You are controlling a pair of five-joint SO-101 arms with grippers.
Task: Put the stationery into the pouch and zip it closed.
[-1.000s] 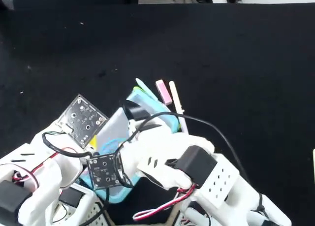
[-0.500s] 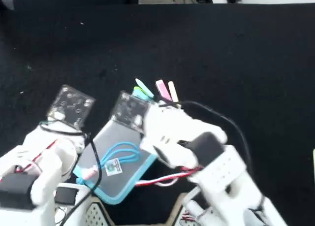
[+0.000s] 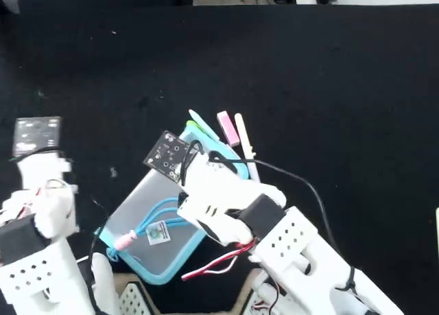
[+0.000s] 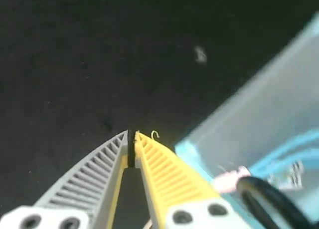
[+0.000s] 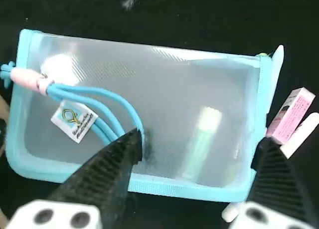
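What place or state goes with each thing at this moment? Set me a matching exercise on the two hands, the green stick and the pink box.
Column one:
1. left hand
2. right hand
3. green stick
4. pink box

Column two:
a. lies outside the pouch, at its end
b. open, over the pouch
c. shut, over the black table beside the pouch
d. inside the pouch, seen through its clear wall

Pairs: 1-c, 2-b, 3-d, 4-a
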